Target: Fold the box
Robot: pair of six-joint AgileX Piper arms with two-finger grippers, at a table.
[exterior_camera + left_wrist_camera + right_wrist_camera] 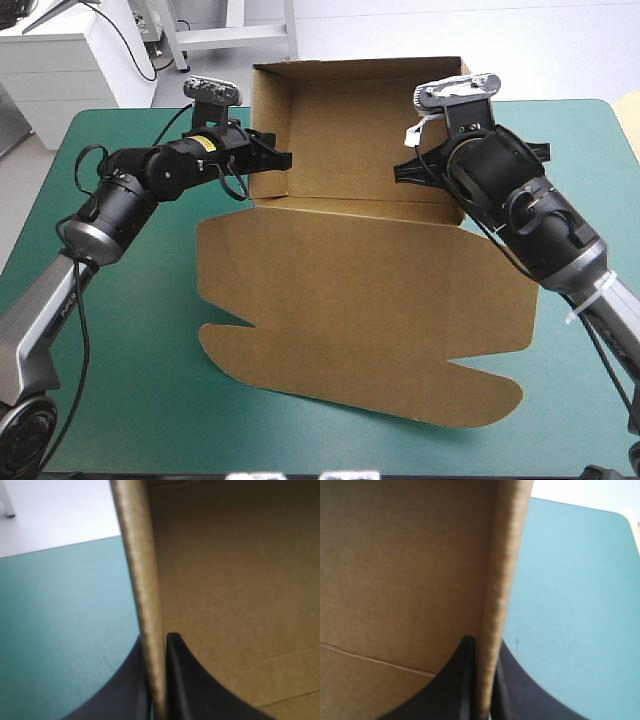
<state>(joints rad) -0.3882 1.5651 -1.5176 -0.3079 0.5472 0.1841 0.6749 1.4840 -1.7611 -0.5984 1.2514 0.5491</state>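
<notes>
The brown box [350, 140] is held up as an open tray above the far middle of the teal-green table, its walls raised and its lid [370, 300] reaching toward the near edge. My left gripper [275, 158] is shut on the box's left side wall [145, 590], one black finger inside the tray and one outside. My right gripper [412, 170] is shut on the right side wall [502, 580] in the same way. Each wrist view shows the wall's thick edge running up between the fingers, with the tray's inner face [235, 580] [400, 565] on one side and the cover on the other.
The lid's scalloped front flaps [380, 385] reach close to the table's near edge. Teal-green cover [120, 330] shows to the left and right of the box. A white cabinet [70, 50] stands beyond the far left corner.
</notes>
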